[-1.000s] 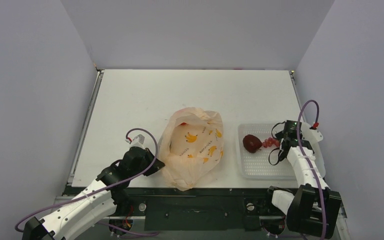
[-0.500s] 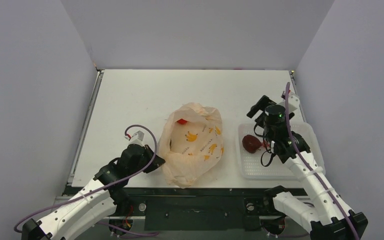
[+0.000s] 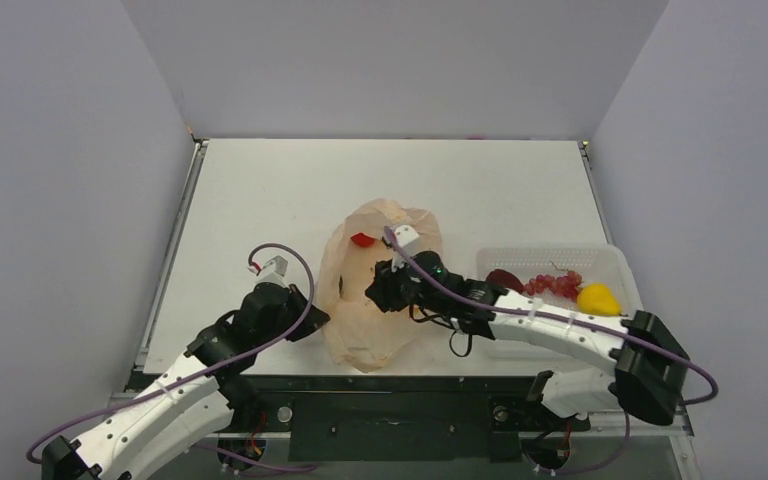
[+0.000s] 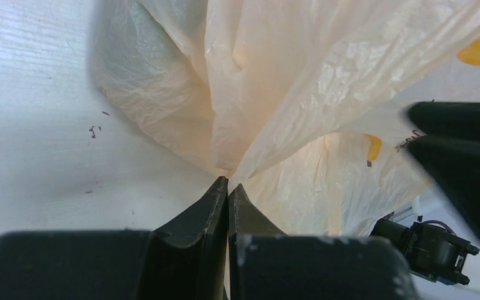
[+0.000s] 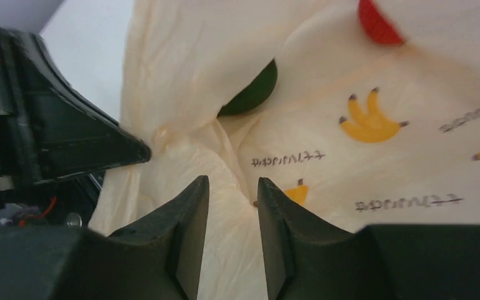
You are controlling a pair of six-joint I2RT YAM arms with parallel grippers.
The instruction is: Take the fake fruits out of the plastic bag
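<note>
The peach plastic bag (image 3: 360,335) printed with bananas lies at the table's middle front. My left gripper (image 3: 310,322) is shut on its left edge, the film pinched at the tips (image 4: 227,182). My right gripper (image 3: 375,292) hovers low over the bag's top, its jaws a narrow gap apart (image 5: 232,181) with a crease of the bag (image 5: 381,162) showing between them. Inside the bag's mouth sit a red ball (image 3: 362,240) (image 5: 378,22) and a dark green avocado shape (image 5: 253,90). A maroon fruit (image 3: 505,280), red berries (image 3: 555,285) and a yellow piece (image 3: 598,298) lie in the tray.
The white perforated tray (image 3: 545,250) stands right of the bag, with my right arm stretched across its front. Grey walls close in the table on three sides. My left gripper's dark finger (image 5: 87,137) shows close to the right gripper.
My right arm has swung left from the tray to over the bag, and its jaws have narrowed. The yellow piece now shows in the tray. The left gripper has kept its hold.
</note>
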